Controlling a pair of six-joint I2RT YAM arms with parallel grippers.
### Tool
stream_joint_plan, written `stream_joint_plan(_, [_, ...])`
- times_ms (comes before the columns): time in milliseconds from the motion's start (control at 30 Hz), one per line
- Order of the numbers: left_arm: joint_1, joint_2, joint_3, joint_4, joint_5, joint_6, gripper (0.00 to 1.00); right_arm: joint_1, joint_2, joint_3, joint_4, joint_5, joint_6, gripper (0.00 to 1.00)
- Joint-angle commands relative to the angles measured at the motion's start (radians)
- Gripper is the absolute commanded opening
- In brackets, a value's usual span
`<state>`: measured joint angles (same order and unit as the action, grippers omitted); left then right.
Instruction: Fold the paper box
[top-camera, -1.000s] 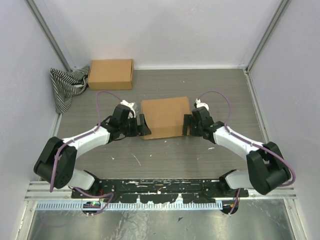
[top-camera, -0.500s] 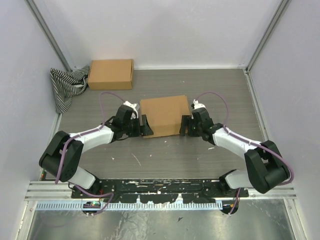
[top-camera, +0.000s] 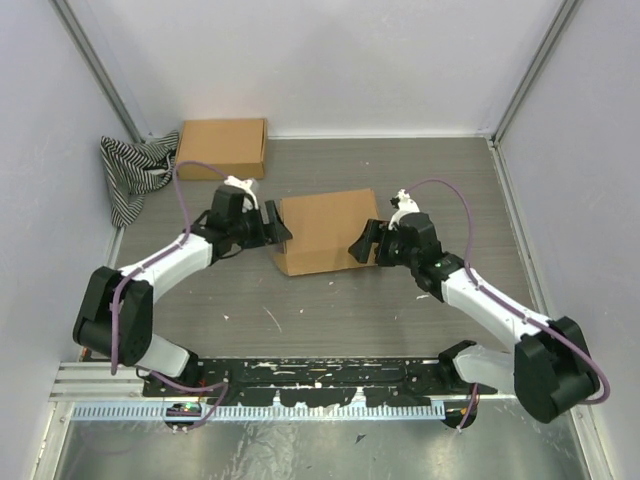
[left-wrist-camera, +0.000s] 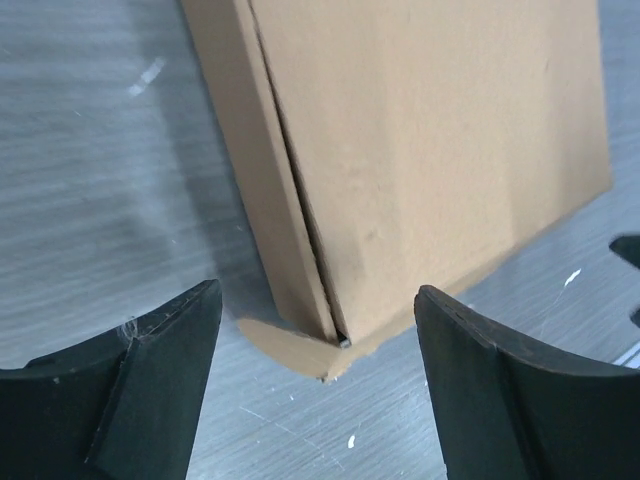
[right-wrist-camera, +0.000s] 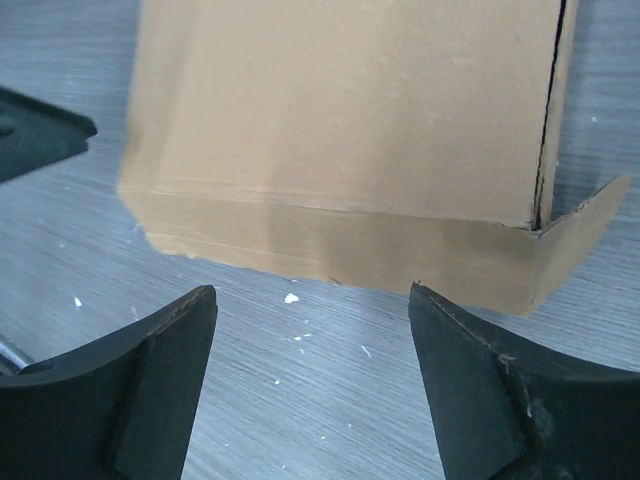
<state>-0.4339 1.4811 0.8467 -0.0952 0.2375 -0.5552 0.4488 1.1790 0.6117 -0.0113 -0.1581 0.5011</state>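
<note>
Left gripper (top-camera: 270, 222), black two-finger sort: spread wide, nothing between the pads, moving just beside the left edge of the plain brown corrugated cardboard mailer box (top-camera: 325, 232). Right gripper (top-camera: 363, 243), same make: likewise spread and empty, above the box's front right part, not touching.

Box lying flat near the middle of the grey wood-grain table (top-camera: 330, 310), slightly skewed, lid down over the shallow tray (side seam plain in the left wrist view). Looks nearly finished, judging by shape: walls up, lid shut. Leftovers: a small cardboard tab (left-wrist-camera: 300, 352) poking out at the bottom corner in the left wrist view, and a loose angled flap end (right-wrist-camera: 578, 235) jutting past a corner in the right wrist view. Cannot tell whether both belong to one corner.

Probably at the closing step, then: tucking stray ends and pressing the lid home. Next move, on this reading: close in from both sides, steady one edge, push the protruding flap into its slit from the other. Calls for a light, square push, or risks crumpling the thin board or sliding the whole box across the smooth top.

Well apart at the far left: a second, fully formed brown cardboard box (top-camera: 222, 148) and a crumpled black-and-white striped cloth (top-camera: 130, 172), neither part of the job.
</note>
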Motion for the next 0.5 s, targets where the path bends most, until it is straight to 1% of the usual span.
stream_joint_plan(0, [0.084, -0.005, 0.043, 0.007, 0.093, -0.014, 0.85, -0.001, -0.078, 0.103, -0.056, 0.065, -0.02, 0.84])
stream_joint_plan(67, [0.086, 0.019, 0.032, 0.047, 0.122, -0.026, 0.86, -0.012, -0.044, 0.156, -0.146, 0.191, -0.07, 0.86])
stream_joint_plan(100, [0.085, 0.034, 0.022, 0.074, 0.146, -0.036, 0.86, -0.026, -0.017, 0.173, -0.17, 0.229, -0.081, 0.87])
stream_joint_plan(133, [0.086, 0.048, 0.012, 0.098, 0.162, -0.048, 0.87, -0.044, 0.021, 0.182, -0.174, 0.238, -0.095, 0.9])
stream_joint_plan(200, [0.085, 0.071, -0.018, 0.154, 0.196, -0.075, 0.87, -0.091, 0.083, 0.181, -0.129, 0.191, -0.1, 0.92])
stream_joint_plan(300, [0.085, 0.092, -0.052, 0.231, 0.24, -0.115, 0.87, -0.152, 0.187, 0.185, -0.033, 0.068, -0.1, 0.92])
stream_joint_plan(367, [0.084, 0.099, -0.061, 0.256, 0.259, -0.128, 0.87, -0.166, 0.243, 0.199, 0.015, 0.012, -0.108, 0.92])
stream_joint_plan(467, [0.083, 0.122, -0.045, 0.259, 0.27, -0.135, 0.87, -0.167, 0.317, 0.246, 0.013, -0.053, -0.122, 0.9])
